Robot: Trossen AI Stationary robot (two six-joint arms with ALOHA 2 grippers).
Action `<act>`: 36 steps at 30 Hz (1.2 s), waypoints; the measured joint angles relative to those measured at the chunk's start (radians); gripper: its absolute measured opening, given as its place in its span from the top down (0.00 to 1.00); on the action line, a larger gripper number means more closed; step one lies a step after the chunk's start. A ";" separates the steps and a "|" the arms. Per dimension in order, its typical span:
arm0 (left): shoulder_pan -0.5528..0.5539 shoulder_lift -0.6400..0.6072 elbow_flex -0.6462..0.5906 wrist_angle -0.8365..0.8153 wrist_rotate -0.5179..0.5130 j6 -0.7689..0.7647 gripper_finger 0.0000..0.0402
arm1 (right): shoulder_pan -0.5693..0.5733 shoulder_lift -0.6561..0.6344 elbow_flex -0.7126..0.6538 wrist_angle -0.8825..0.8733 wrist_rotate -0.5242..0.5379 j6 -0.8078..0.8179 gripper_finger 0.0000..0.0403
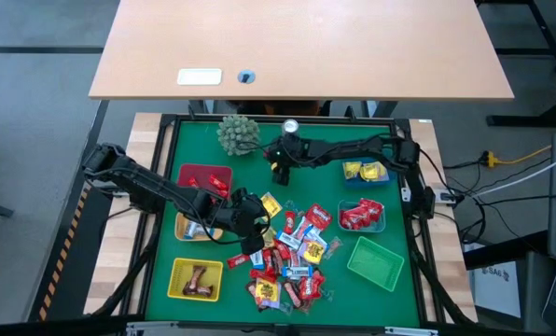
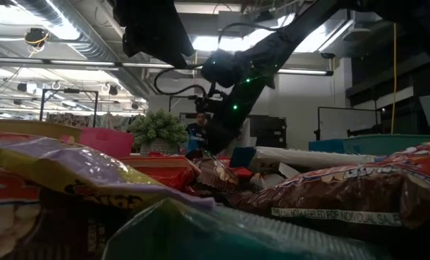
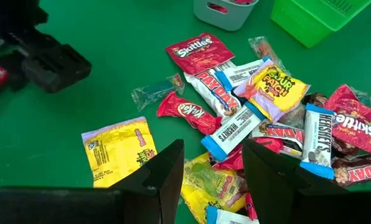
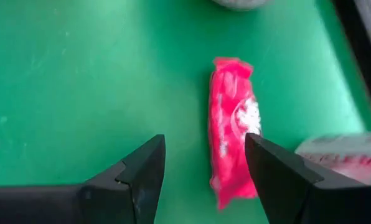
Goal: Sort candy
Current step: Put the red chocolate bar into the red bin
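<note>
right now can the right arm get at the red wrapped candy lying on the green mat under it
Probably yes: the right gripper hangs open just above the red wrapped candy, which lies alone on the bare green mat, slightly off-centre toward one finger.

From my station I count 6 baskets on the green counter — red, 2 yellow, green, 2 blue. A spiky green ball sits near a silver can at the far edge — beyond, a wooden desk.
</note>
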 joint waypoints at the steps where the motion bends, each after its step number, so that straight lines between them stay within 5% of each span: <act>1: 0.000 0.000 0.000 0.000 0.000 0.000 0.63 | 0.000 0.007 0.000 0.009 0.000 0.008 0.45; 12: 0.000 0.000 0.000 0.007 0.000 0.001 0.63 | 0.000 0.033 0.002 -0.021 -0.049 0.031 0.45; 26: -0.001 0.000 0.000 0.008 0.000 0.001 0.63 | 0.000 0.029 0.002 -0.048 -0.320 0.026 0.45; 36: 0.000 0.000 0.000 0.008 0.000 0.001 0.63 | 0.003 0.025 0.093 -0.080 -0.240 0.000 0.45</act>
